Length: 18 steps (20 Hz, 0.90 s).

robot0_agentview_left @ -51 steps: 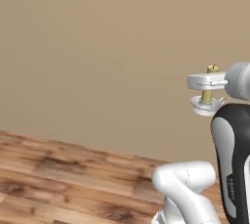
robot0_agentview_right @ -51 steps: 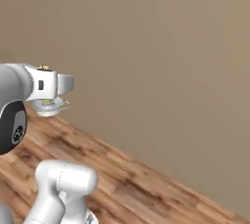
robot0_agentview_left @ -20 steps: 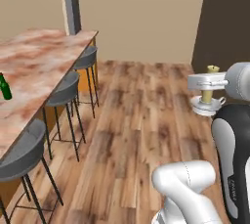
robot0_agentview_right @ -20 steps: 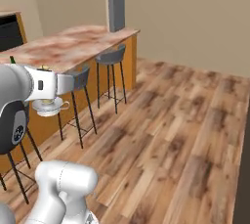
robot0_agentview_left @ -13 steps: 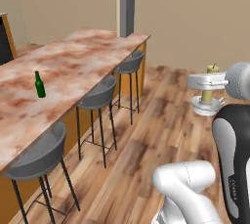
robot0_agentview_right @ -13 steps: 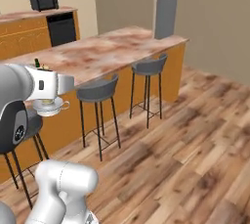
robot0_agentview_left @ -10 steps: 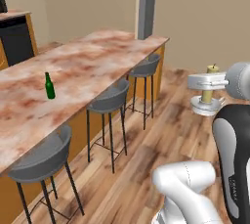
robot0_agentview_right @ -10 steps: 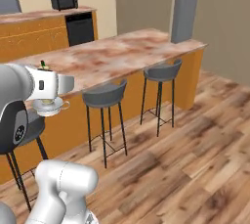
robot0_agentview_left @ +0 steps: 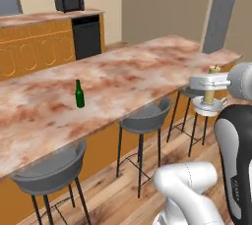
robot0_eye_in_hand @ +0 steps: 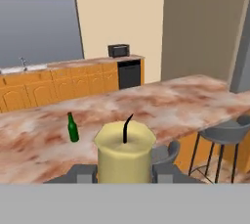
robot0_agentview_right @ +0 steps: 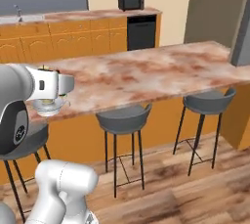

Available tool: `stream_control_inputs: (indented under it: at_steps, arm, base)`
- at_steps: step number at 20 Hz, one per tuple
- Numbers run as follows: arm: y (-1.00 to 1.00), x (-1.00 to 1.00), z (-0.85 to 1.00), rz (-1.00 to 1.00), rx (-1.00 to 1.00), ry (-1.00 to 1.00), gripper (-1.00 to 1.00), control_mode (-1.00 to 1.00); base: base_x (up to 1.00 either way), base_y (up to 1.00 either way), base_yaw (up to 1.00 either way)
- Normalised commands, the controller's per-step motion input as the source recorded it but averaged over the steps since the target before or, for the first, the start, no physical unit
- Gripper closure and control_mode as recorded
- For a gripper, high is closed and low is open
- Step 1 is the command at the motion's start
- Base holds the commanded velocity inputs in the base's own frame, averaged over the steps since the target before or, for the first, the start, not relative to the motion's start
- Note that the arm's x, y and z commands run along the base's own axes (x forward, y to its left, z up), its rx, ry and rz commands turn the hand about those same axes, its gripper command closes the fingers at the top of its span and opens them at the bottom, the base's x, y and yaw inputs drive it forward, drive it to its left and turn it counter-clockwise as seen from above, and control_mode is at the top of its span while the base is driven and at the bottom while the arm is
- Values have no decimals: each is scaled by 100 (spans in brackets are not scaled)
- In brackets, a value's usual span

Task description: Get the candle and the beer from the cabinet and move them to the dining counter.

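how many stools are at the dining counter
3 in view. In the right base view: one at the left partly behind the arm, one in the middle, one at the right, all along the dining counter. More may be hidden.

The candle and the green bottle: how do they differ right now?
The candle is pale cream-yellow with a dark wick; the beer is dark green glass with a slim neck. The candle is clamped in the end effector, off the dining counter; the beer stands free on it. Both are upright.
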Motion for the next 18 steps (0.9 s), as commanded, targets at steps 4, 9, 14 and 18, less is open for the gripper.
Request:
stream_control_inputs:
  at_steps: [4,9,14,18]
  arm:
    - [0,0,0,0,0,0,100,100]
    - [0,0,0,0,0,0,100,100]
    - [0,0,0,0,0,0,100,100]
    - [0,0,0,0,0,0,100,100]
  base:
    - [100,-33,61]
    - [88,-47,58]
    - [59,-73,45]
    - [27,-75,17]
